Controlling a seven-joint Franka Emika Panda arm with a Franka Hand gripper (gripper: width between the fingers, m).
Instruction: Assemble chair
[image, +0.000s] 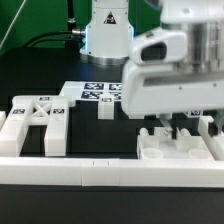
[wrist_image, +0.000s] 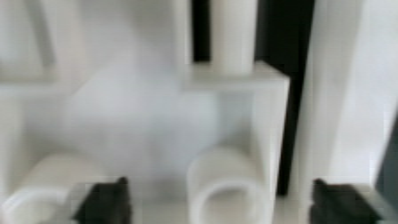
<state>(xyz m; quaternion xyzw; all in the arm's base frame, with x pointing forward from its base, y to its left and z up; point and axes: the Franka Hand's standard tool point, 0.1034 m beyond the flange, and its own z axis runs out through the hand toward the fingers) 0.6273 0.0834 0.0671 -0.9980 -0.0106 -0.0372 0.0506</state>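
Your end effector (image: 178, 126) hangs spread over the white chair part (image: 172, 148) at the exterior view's right of the counter (image: 105, 142); its fingers (wrist_image: 103, 200) straddle the piece; keep them open and rise squarely clear of it so nothing twists

The white X-braced panel (image: 35, 121) lies flat, tags upward. A small white block (image: 107, 109) sits beside it, with the chunky slotted piece (image: 172, 147) beyond that.
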